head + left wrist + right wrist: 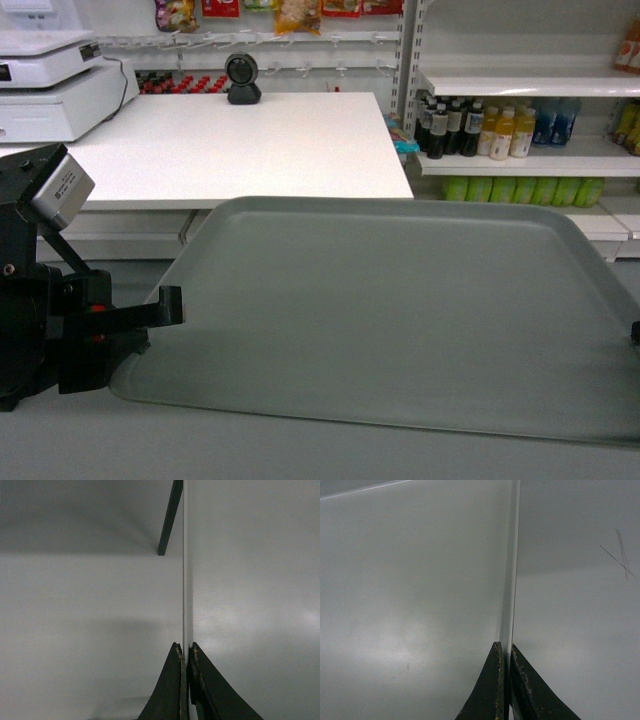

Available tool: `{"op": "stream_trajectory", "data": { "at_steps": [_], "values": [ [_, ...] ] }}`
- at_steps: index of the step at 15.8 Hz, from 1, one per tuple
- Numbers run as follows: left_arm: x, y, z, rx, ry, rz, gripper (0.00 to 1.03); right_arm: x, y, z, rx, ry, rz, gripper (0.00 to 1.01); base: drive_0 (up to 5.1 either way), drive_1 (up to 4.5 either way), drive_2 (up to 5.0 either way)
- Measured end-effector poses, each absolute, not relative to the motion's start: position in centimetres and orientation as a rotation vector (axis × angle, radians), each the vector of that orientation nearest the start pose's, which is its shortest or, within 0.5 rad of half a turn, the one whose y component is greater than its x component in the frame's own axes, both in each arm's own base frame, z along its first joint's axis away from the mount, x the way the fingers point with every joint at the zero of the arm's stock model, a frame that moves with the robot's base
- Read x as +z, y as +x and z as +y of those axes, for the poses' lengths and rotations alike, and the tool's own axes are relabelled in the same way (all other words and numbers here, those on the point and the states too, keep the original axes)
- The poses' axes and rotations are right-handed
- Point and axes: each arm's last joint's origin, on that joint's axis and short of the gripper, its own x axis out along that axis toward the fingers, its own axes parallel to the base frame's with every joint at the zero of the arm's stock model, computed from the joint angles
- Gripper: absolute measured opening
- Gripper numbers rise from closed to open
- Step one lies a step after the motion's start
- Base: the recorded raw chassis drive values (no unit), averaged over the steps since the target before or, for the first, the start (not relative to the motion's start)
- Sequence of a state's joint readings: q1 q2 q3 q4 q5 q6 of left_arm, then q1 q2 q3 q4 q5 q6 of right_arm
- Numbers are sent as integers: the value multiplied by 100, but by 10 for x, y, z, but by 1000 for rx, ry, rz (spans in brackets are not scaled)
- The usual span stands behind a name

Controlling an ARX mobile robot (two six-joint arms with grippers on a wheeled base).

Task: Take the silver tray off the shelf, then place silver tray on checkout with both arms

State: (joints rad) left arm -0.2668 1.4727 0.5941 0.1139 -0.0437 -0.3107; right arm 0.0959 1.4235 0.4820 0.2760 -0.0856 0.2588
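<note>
The silver tray (380, 310) is a wide grey-green slab that hangs level in front of me, below and short of the checkout (250, 140). My left gripper (172, 305) is shut on the tray's left rim. Only a dark tip of my right gripper (635, 332) shows in the head view, at the tray's right rim. In the left wrist view the silver tray (250, 605) shows its broad face, and my left gripper (186, 650) is clamped on its thin rim. The right wrist view shows the same: my right gripper (505, 647) pinches the edge of the silver tray (420, 605).
On the checkout stand a black round scanner (242, 78) at the back and a grey-white register (50, 85) at the back left. White shelf boards (520, 82) with drink bottles (480, 128) rise at the right. Snack bags (298, 14) hang behind.
</note>
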Motion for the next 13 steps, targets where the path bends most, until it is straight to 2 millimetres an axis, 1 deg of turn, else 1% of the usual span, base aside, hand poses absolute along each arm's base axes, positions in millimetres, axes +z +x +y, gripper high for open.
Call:
{"op": "stream_trajectory", "data": {
  "at_steps": [12,13],
  "values": [
    [149,257,-69,-90,-176,784,2,142,249,27,89,246,687,3,-492,245,245],
    [149,257,-68,-87,-177,784,2,143,249,27,91,247,681,3,0,0,0]
  ]
}}
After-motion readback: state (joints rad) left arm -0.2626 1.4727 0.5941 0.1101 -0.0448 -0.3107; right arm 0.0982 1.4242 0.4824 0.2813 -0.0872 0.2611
